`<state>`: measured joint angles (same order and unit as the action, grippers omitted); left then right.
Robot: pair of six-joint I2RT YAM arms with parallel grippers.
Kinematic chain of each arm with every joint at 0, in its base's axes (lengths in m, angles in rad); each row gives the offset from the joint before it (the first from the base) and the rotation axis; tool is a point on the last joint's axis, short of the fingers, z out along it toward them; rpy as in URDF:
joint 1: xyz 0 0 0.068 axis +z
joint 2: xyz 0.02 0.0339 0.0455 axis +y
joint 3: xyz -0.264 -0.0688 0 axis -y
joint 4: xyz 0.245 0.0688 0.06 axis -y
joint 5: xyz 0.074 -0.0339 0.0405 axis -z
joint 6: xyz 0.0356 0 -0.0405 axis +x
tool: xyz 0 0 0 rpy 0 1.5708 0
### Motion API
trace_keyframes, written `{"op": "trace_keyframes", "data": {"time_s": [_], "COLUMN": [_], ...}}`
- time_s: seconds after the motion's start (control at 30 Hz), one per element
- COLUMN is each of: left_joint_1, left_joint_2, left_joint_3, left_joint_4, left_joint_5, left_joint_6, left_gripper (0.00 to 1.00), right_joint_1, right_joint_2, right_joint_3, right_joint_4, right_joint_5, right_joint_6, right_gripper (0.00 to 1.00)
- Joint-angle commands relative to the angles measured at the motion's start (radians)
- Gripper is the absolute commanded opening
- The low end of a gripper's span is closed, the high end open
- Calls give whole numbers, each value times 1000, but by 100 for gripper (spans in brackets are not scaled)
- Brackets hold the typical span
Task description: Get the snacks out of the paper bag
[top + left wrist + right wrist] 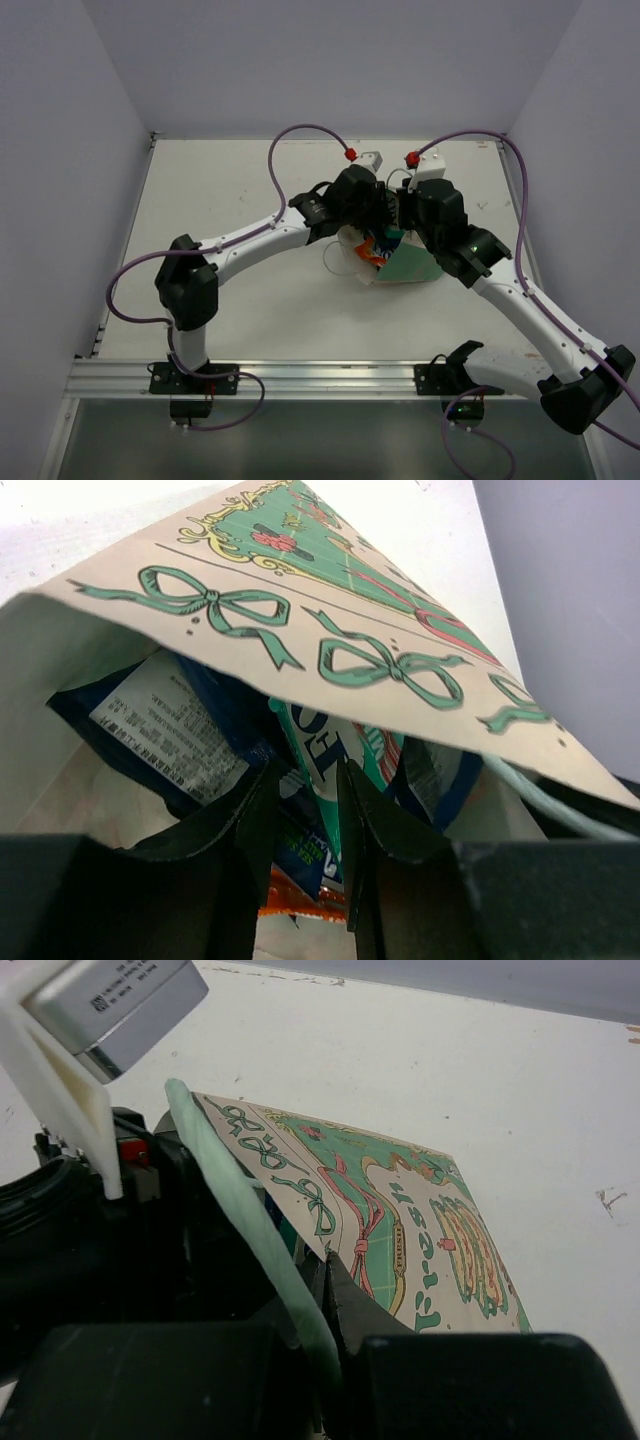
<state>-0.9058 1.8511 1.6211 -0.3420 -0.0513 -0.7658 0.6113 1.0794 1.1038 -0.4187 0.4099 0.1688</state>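
Left fingers (248,832) close in on the teal-white packet (318,742) among dark blue packets (228,702) inside the paper bag (330,630), whose rim right fingers (362,1312) pinch.

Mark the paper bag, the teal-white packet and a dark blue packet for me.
paper bag (400,1220), right wrist view, on the printed side panel.
teal-white packet (318,742), left wrist view, on its lettered face.
dark blue packet (165,730), left wrist view, on its white text label.

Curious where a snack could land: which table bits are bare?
Bare: far-left corner of the white table, and the front strip between arm bases. Crowded: the pale mint-green paper bag, where left tool and right tool meet.
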Motion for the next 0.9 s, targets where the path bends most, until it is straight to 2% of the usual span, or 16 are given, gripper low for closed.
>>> {"op": "trace_keyframes", "data": {"time_s": [0.0, 0.27, 0.43, 0.47, 0.57, 0.67, 0.87], "left_joint_1": [-7, -7, -7, -7, -7, -5, 8], "left_joint_2": [23, 54, 66, 68, 62, 28, -193], "left_joint_3": [77, 94, 102, 102, 95, 95, 39], "left_joint_4": [0, -12, -17, -20, -28, -48, -136], "left_joint_5": [1, -30, -32, -33, -53, -61, -82], "left_joint_6": [5, 10, 11, 11, 11, 40, 134], "left_gripper": [35, 36, 23, 14, 0, 0, 0], "right_joint_1": [4, 4, 4, 4, 4, 4, -5], "right_joint_2": [-26, -27, -27, -29, -32, -35, -42], "right_joint_3": [1, -1, -5, -7, -12, -21, -39], "right_joint_4": [32, 31, 32, 32, 32, 31, 29], "right_joint_5": [24, 18, 13, 15, 23, 33, 79], "right_joint_6": [21, 28, 32, 31, 29, 26, 21], "right_gripper": [0, 0, 0, 0, 0, 0, 0]}}
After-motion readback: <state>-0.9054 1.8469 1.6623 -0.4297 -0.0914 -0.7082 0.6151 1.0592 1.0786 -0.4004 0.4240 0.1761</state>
